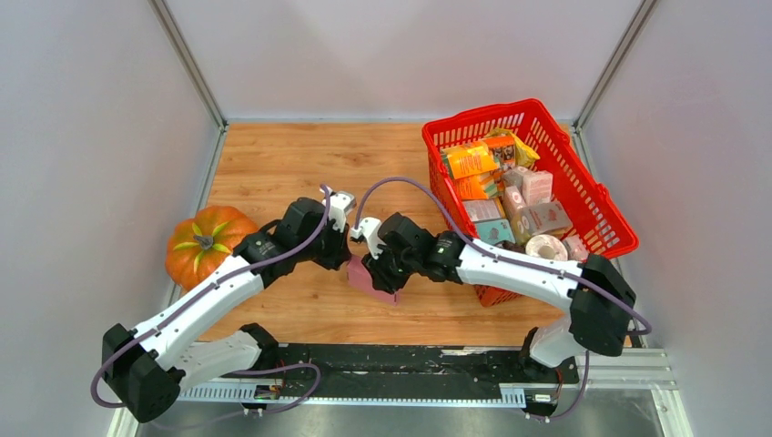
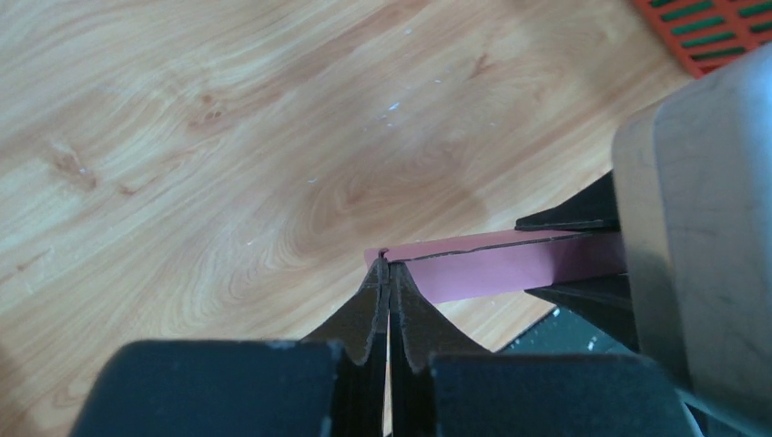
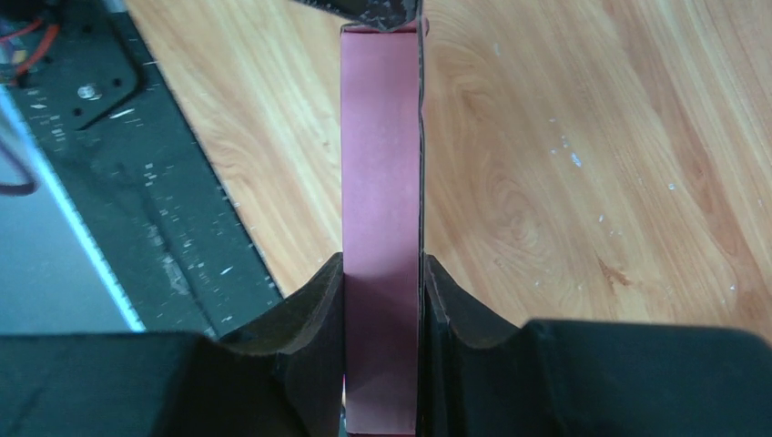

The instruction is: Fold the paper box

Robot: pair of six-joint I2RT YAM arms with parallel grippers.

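Observation:
The paper box (image 1: 369,278) is a small flat pink carton held just above the wooden table, between the two arms. My right gripper (image 3: 382,273) is shut across its narrow pink side (image 3: 382,164), one finger on each face. My left gripper (image 2: 390,269) is shut on the thin edge of a flap at the box's far end (image 2: 510,269). In the top view the left gripper (image 1: 341,259) comes from the left and the right gripper (image 1: 378,269) from the right, both meeting at the box.
An orange pumpkin (image 1: 205,244) sits at the table's left edge. A red basket (image 1: 601,196) full of grocery packets stands at the right. A black base rail (image 1: 410,364) runs along the near edge. Grey walls enclose the table.

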